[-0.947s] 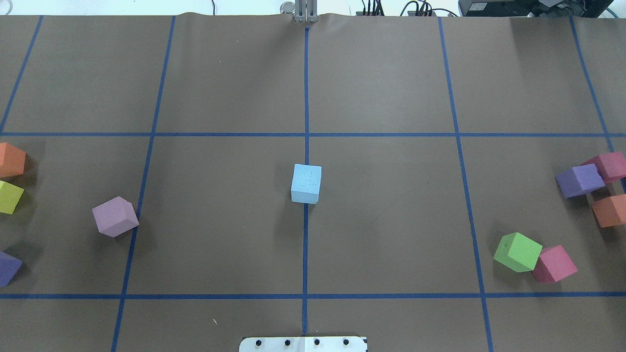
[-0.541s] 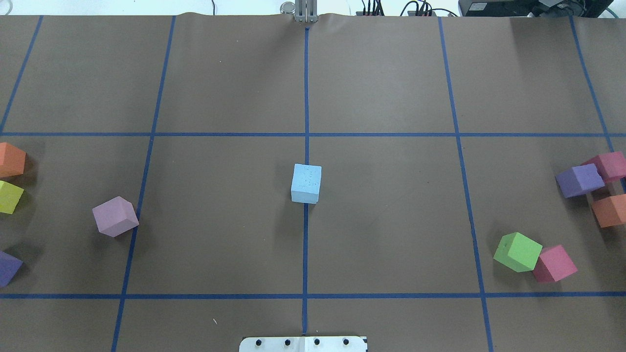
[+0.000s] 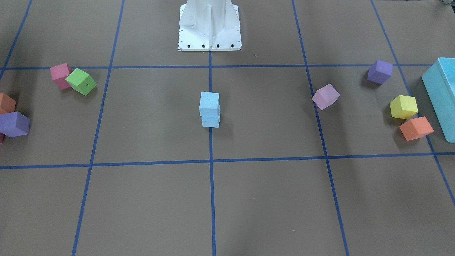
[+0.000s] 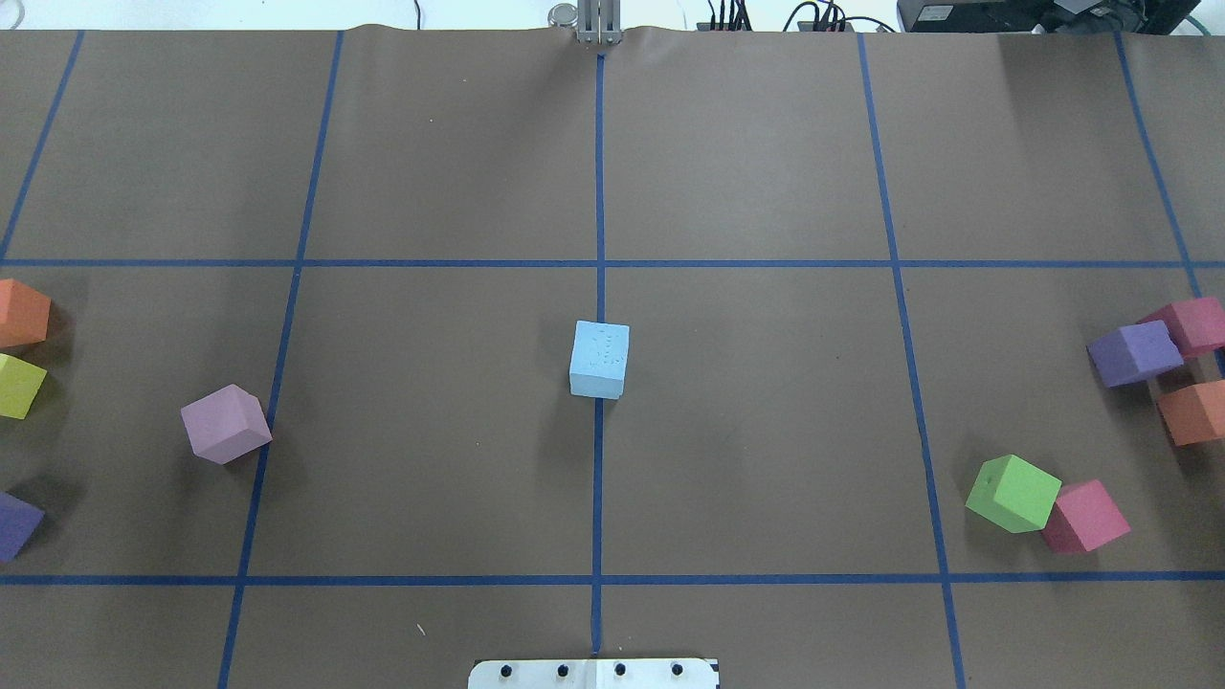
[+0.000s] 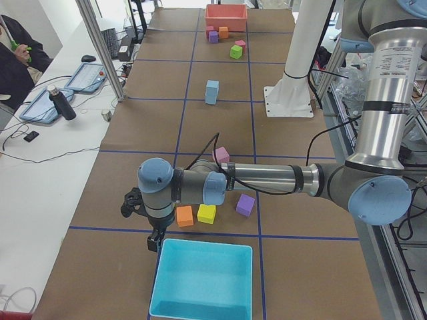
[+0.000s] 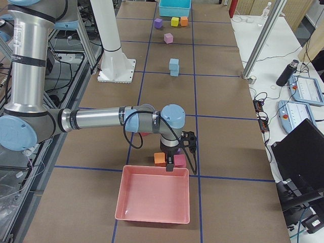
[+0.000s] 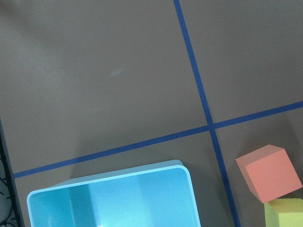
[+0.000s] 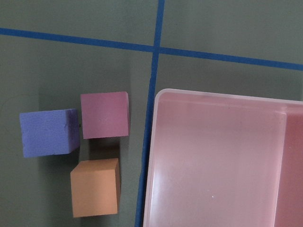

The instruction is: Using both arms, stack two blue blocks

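The two blue blocks stand stacked at the table's centre on the middle tape line: the upper one [image 3: 209, 103] sits on the lower one [image 3: 210, 122], slightly offset. From overhead the stack [image 4: 600, 357] reads as one cube. It also shows in the left side view [image 5: 212, 92] and the right side view [image 6: 174, 67]. No gripper touches it. My left gripper [image 5: 155, 242] hangs over the teal box's edge at the table's left end. My right gripper [image 6: 170, 167] hangs at the pink tray's rim at the right end. I cannot tell whether either is open or shut.
A teal box [image 3: 435, 96] stands at the left end, a pink tray [image 6: 152, 195] at the right end. Loose cubes lie near them: lilac [image 4: 226, 424], yellow [image 4: 19, 386], orange [image 4: 21, 313], green [image 4: 1013, 493], pink [image 4: 1084, 517], purple [image 4: 1134, 353]. The white pedestal [image 3: 209, 26] is at the robot side.
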Robot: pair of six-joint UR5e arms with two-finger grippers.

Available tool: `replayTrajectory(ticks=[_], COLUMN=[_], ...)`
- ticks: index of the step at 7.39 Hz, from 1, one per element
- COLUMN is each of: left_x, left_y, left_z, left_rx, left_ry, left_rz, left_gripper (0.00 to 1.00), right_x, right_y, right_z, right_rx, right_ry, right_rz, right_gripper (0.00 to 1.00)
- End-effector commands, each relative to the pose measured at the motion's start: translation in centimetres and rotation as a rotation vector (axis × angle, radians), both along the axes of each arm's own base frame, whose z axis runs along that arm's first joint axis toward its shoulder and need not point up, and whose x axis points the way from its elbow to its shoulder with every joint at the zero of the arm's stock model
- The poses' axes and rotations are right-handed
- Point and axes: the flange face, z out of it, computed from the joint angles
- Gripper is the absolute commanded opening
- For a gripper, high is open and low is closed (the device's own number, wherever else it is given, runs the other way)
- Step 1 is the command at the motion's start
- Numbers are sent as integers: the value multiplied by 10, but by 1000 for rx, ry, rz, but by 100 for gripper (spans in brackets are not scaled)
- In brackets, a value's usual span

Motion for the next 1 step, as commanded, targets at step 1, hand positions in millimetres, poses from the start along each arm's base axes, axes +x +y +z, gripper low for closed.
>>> replayTrajectory(ticks=[1], left_x=[0], left_y=[0], left_z=[1], left_rx=[0], left_ry=[0], left_rz=[0], left_gripper=[99], right_x=[0], right_y=[0], right_z=[1], right_rx=[-1], right_ry=[1], right_rz=[0], right_gripper=[100])
